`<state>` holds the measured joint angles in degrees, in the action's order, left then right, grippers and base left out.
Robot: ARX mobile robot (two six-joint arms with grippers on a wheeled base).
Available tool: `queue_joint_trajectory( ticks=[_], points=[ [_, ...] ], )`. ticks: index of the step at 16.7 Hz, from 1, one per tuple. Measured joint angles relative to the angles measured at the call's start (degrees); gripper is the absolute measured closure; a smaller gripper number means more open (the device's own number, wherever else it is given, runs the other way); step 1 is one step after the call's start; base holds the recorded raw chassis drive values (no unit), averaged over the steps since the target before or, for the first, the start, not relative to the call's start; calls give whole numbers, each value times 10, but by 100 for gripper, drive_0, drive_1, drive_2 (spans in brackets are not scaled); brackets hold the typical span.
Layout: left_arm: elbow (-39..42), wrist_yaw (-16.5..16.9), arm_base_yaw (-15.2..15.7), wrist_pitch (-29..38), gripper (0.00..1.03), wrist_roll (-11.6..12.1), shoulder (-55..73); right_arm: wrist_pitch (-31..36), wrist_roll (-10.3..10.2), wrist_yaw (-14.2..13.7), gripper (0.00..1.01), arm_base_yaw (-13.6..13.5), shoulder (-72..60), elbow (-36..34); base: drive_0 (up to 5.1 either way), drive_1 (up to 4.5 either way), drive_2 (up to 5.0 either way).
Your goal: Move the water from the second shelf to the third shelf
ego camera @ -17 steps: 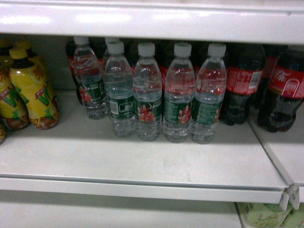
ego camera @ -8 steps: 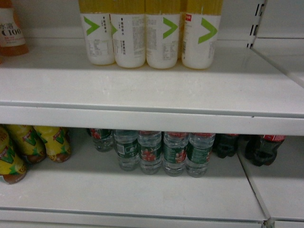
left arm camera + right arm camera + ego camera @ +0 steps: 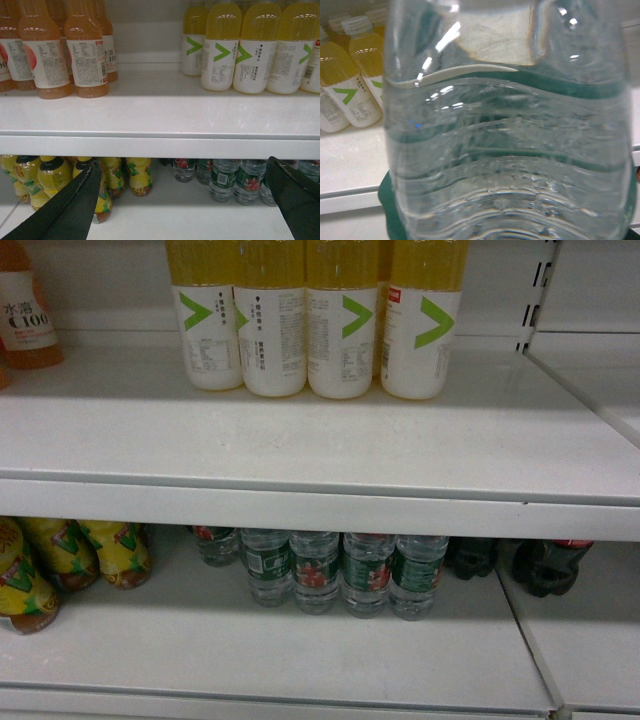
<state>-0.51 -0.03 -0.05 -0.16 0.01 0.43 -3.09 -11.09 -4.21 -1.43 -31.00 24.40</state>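
Observation:
A clear ribbed water bottle (image 3: 510, 150) fills the right wrist view, hanging in front of a white shelf (image 3: 350, 155); my right gripper is shut on it, its fingers hidden behind the bottle. Several more water bottles (image 3: 316, 570) with green labels stand in a row on the lower shelf (image 3: 250, 640) in the head view. The shelf above (image 3: 320, 440) has bare room in front. My left gripper (image 3: 183, 162) is open with nothing between its black fingers (image 3: 75, 205), level with the lower shelf. Neither gripper shows in the head view.
Yellow drinks with white labels and green chevrons (image 3: 310, 320) stand at the back of the upper shelf, an orange bottle (image 3: 25, 310) at its left. Yellow tea bottles (image 3: 60, 560) sit left of the water, dark cola bottles (image 3: 545, 565) to the right. A shelf upright (image 3: 535, 300) stands at right.
The head view has risen from the lower shelf alone to take in the shelf above it; the row of water bottles now sits lower and smaller in view.

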Motion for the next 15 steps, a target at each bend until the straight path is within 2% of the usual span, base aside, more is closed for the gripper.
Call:
queue_joint_trajectory(
  ticks=[3, 15],
  points=[
    [0, 0, 0, 0, 5, 0, 0, 0, 0, 0, 58, 0, 0, 0, 0, 0, 0],
    [0, 0, 0, 0, 5, 0, 0, -1, 0, 1, 58, 3, 0, 0, -423, 210, 210]
  ],
)
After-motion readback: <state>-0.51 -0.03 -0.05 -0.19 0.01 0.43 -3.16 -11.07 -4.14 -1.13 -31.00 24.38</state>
